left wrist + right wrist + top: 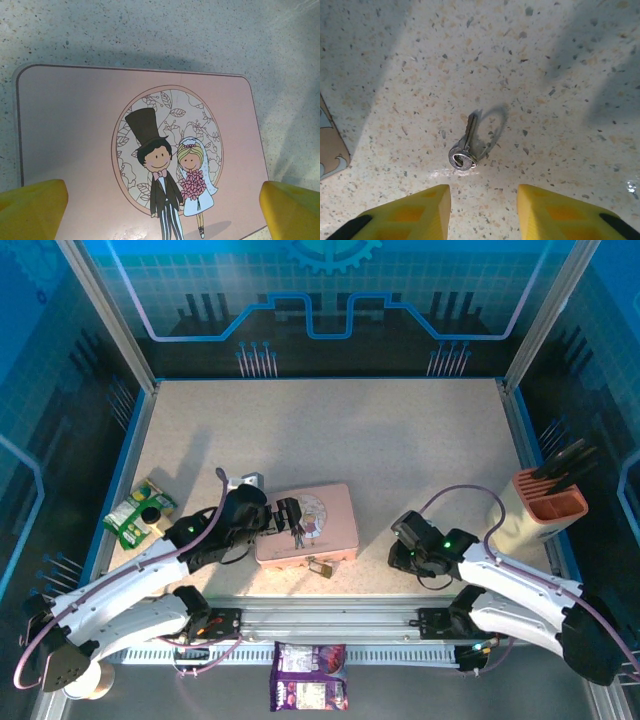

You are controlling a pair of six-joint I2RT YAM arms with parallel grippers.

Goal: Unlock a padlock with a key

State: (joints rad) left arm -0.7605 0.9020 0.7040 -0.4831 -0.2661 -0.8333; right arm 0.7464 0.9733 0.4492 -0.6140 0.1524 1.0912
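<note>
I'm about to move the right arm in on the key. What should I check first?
1. Key lying free on the table: ok.
2. Right claw open: ok.
3. Key ahead of the claw's gap, slightly left of centre: ok.
4. Left claw open above the pink tin, not at the padlock: ok.
5. Padlock shackle locked: cannot tell.

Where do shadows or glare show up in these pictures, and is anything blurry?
Right wrist view: the key casts a sharp shadow up and right, with faint glare on the table below it. Left wrist view: a soft broad shadow crosses the table above the pink tin.
</note>
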